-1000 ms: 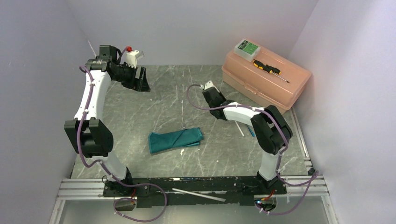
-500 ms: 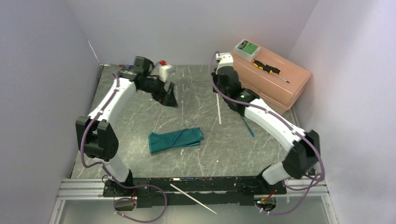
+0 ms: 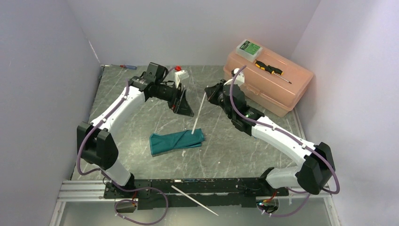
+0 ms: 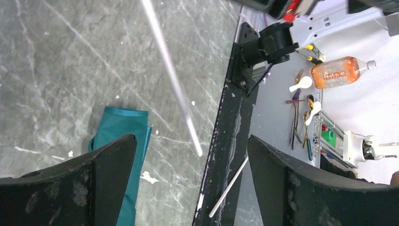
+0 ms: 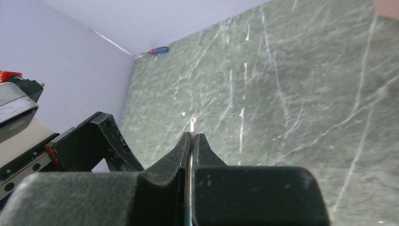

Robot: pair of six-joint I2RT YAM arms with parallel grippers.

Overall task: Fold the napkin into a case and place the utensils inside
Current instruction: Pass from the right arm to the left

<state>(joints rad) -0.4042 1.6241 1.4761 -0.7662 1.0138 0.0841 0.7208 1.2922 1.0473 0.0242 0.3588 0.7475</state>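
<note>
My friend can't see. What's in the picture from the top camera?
The right gripper holds a white stick slanting toward a folded teal napkin on the grey table. The left gripper hovers open nearby; a peach toolbox sits behind.

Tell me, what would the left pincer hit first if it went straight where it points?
Most likely the white stick held by the right pincer, which crosses right in front of the open left pincer. Depth is hard to judge; if it missed, the table beside the napkin comes next.

Lab cell: plain walls (image 3: 188, 28), mounting rails (image 3: 80, 190)
</note>
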